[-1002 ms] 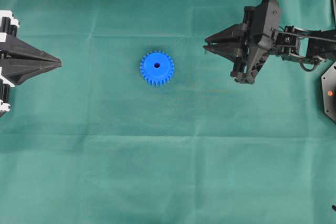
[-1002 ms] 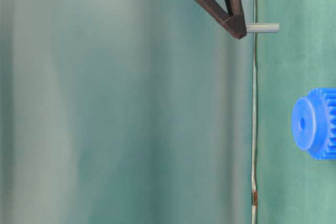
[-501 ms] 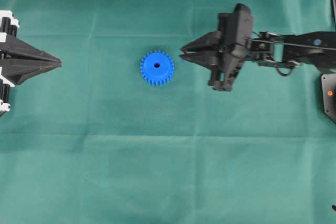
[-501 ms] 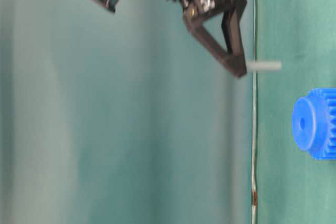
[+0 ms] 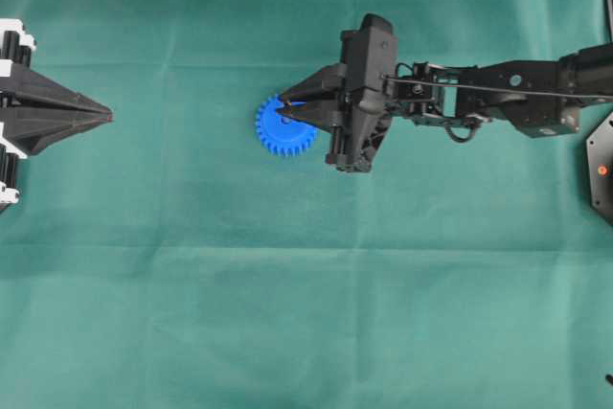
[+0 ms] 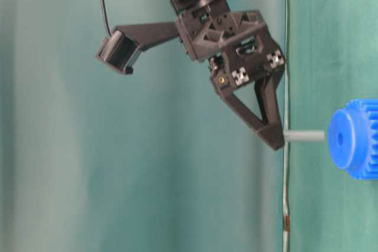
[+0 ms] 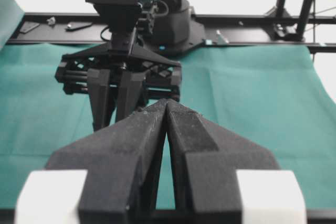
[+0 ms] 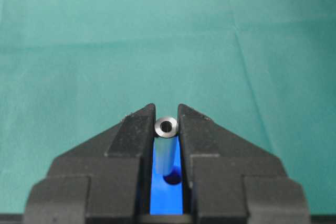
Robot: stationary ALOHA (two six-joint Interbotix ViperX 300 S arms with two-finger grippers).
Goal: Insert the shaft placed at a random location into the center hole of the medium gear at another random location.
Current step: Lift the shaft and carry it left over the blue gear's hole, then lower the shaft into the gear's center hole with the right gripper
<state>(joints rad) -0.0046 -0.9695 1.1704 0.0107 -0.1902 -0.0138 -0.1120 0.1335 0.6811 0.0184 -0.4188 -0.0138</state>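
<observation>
The blue medium gear (image 5: 272, 135) lies flat on the green cloth. My right gripper (image 5: 284, 112) hovers over it, shut on the silvery shaft (image 6: 304, 136), which it holds upright. In the table-level view the shaft's free end points at the gear (image 6: 355, 140) and stands just short of the hub, about in line with the center hole (image 6: 339, 138). In the right wrist view the shaft (image 8: 165, 148) sits between the fingers, with the blue gear (image 8: 167, 200) and its dark center hole (image 8: 174, 177) below it. My left gripper (image 5: 107, 117) is shut and empty at the far left, and it also shows in the left wrist view (image 7: 167, 103).
Green cloth (image 5: 306, 313) covers the whole table. The right arm (image 5: 498, 93) reaches in from the right edge. A black base plate (image 5: 601, 170) sits at the far right.
My right gripper has moved left with the shaft, from right of the gear to above it, and has come closer to the hub. The left gripper has not moved.
</observation>
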